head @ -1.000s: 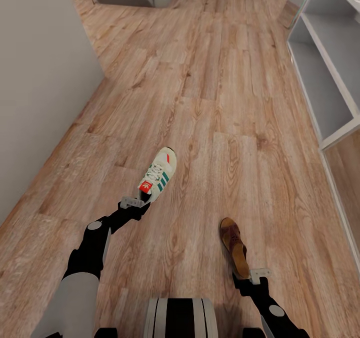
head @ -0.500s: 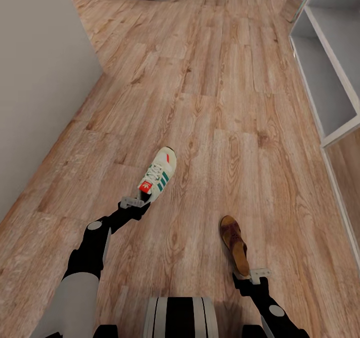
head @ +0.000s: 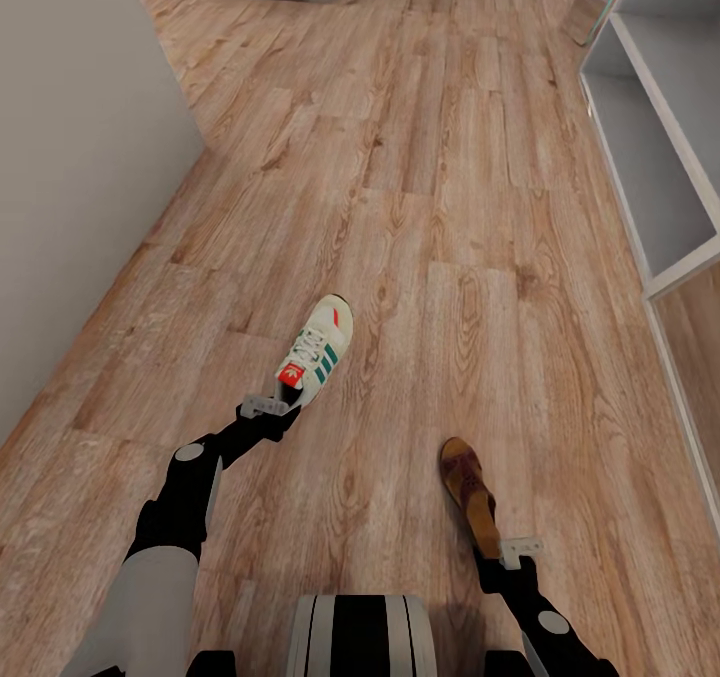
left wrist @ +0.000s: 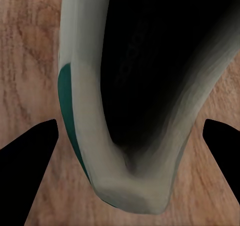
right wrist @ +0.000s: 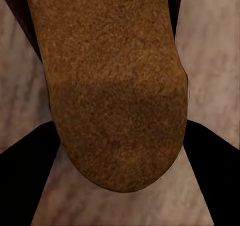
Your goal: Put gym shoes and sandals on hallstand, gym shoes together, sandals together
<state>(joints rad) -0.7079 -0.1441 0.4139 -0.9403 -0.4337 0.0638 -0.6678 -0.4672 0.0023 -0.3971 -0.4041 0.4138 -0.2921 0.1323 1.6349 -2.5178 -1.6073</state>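
Head view, left gripper [head: 268, 406] clasping the heel of a gym shoe [head: 317, 354], right gripper [head: 508, 551] gripping the heel end of a sandal [head: 470, 492], both above the corridor floor [head: 450, 217], hallstand [head: 655, 127] along the right, grey wall [head: 70, 157] to the left.

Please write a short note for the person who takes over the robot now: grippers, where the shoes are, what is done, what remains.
Left gripper: shut on the gym shoe at its heel.
Right gripper: shut on the sandal at its heel.
Both shoes are over the corridor floor; the hallstand is ahead on the right, its visible tiers bare.
Done: one shoe gripped per arm.
Left: place both on the rack, then fetch and pair the other shoe and sandal.
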